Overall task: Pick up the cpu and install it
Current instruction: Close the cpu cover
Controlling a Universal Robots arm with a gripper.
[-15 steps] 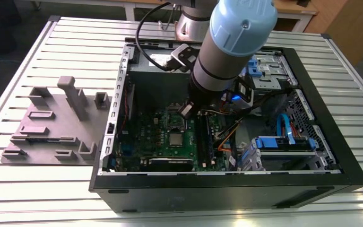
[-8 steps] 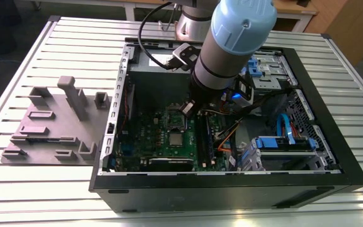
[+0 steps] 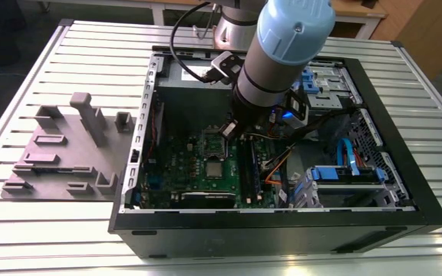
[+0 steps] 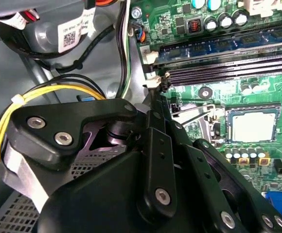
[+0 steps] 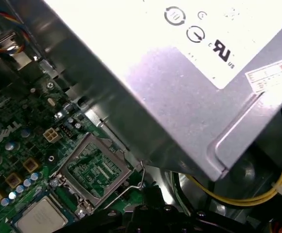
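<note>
Cpu flat in motherboard socket — gripper above, apart — jaws shut

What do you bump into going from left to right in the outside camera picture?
Grey fixture → motherboard → cpu → orange cables → blue drive bay → black case wall.

arm angled downward, claw lowered
</note>
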